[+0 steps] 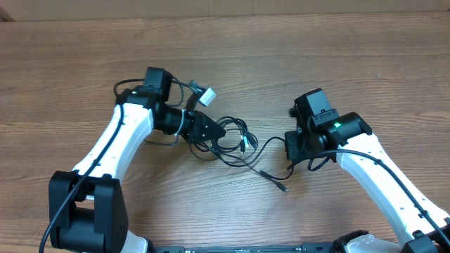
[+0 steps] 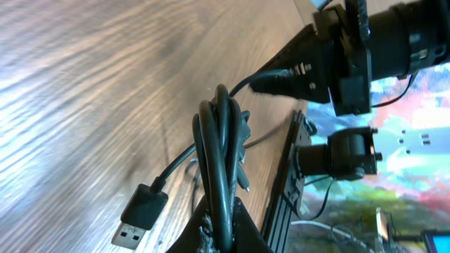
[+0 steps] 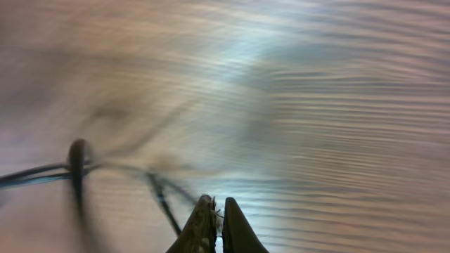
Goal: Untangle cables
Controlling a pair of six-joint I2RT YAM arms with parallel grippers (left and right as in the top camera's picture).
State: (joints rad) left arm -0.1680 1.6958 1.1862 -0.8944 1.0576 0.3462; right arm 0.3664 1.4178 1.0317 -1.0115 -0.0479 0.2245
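Where the left end effector (image 2: 219, 228) grips, cables (image 2: 216, 151) bunch.

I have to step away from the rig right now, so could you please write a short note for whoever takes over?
Left gripper: shut on a looped bundle of the cables.
Right gripper: shut, low over the wood; whether it pinches a cord cannot be told.
Cables: tangled in the air, held up by the left gripper, one strand trailing towards the right gripper, a USB plug hanging free.
Done: nothing separated yet.
Left: pull the strands apart and lay each out alone.
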